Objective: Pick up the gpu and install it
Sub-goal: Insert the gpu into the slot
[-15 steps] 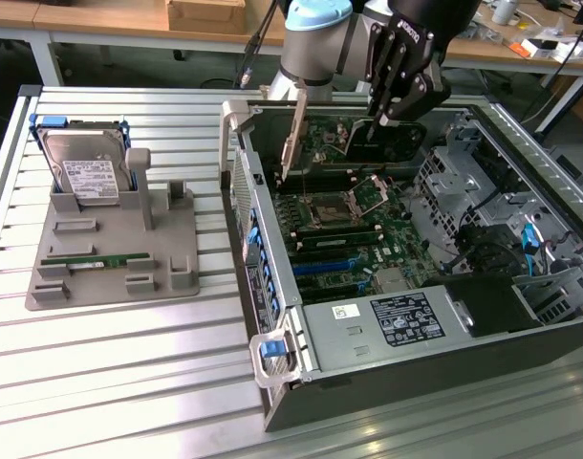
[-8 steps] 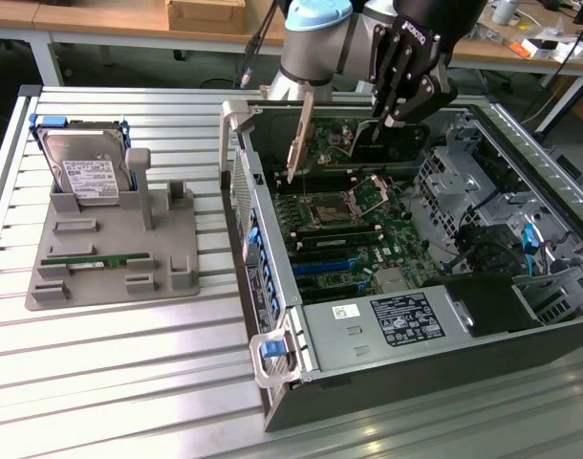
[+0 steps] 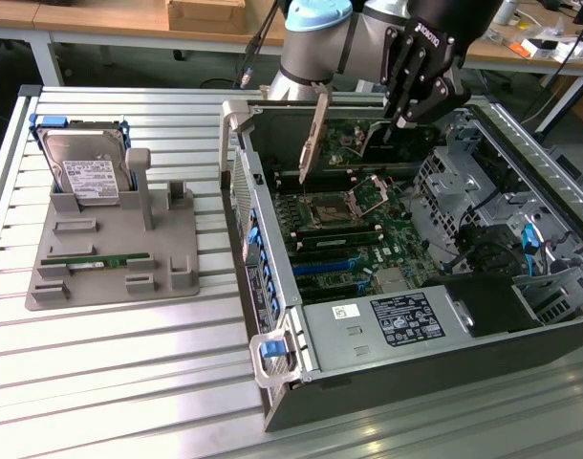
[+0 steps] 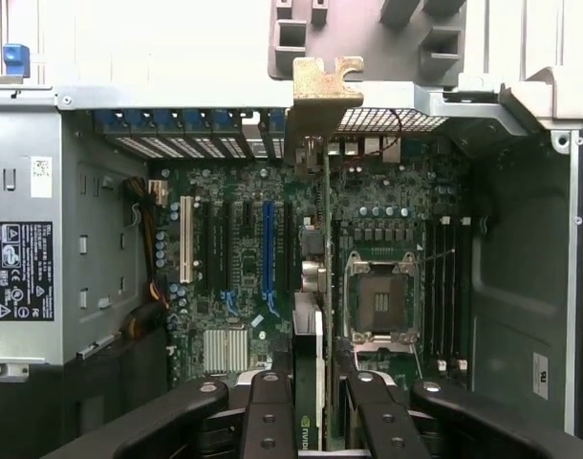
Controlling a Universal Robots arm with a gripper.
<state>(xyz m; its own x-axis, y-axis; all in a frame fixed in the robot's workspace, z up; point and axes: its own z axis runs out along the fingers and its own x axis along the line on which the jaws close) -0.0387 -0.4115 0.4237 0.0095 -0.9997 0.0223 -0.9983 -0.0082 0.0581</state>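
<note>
Gripper [image 3: 400, 115] clenched on gpu [image 3: 315, 132], upper centre of ext. view. It hangs over open pc case [image 3: 280, 287]; hard drive [image 3: 83, 174] upper left.

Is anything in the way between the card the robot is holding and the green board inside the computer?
Nothing that I can see. The tool grips the graphics card edge-down above the green board. The slots under it look bare, with no cable lying across them.
</note>
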